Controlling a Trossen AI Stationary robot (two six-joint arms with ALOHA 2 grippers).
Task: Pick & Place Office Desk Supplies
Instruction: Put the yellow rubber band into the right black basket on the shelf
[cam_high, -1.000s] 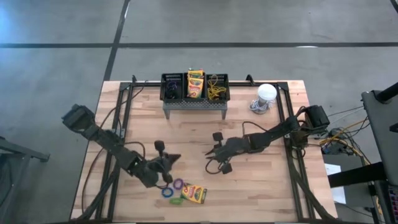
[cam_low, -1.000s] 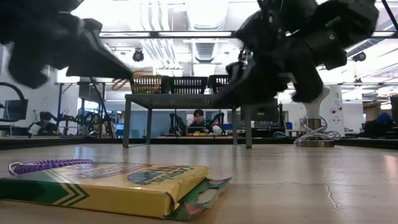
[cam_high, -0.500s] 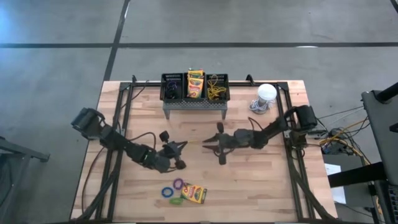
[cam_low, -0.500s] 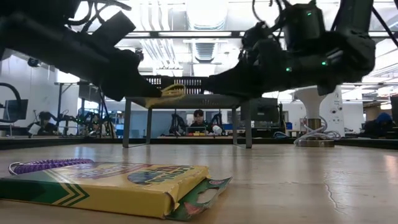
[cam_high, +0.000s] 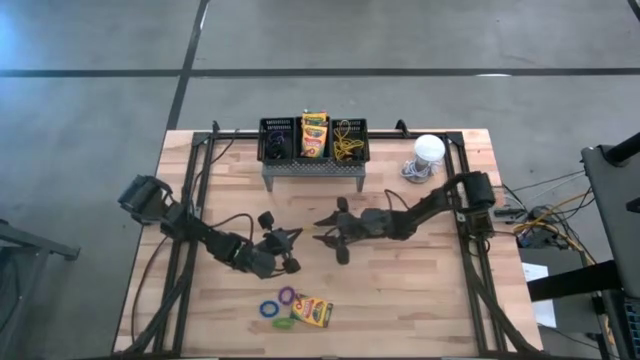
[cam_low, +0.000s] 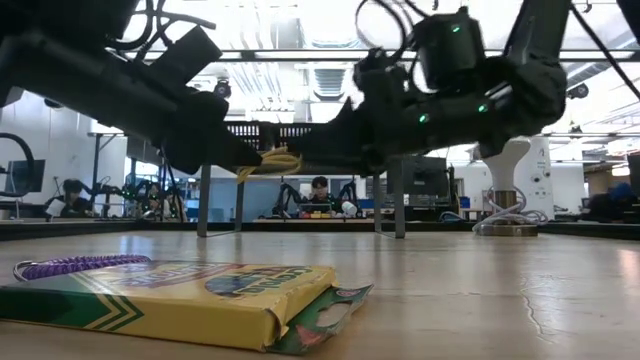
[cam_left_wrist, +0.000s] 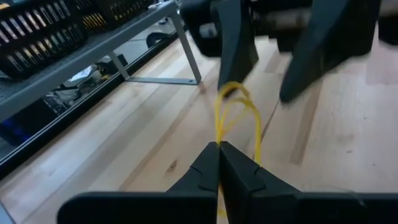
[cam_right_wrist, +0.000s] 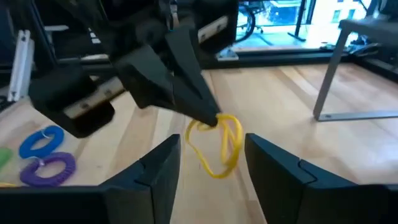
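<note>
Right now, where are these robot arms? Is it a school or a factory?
Probably a robotics lab or workshop. Beyond the wooden table the low view shows a big hall with ceiling ducts, a person sitting at a far bench, and more robot arms there. Both grippers meet over the table, the left gripper pinching a yellow loop.

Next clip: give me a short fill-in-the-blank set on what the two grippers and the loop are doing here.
1. The left gripper is shut on a ____ elastic loop.
2. The right gripper faces that loop with its fingers ____.
3. The loop is held ____ the table, not lying on it.
4. On the table, a purple loop rests beside a ____ box.

Missing words: yellow; open; above; crayon
</note>
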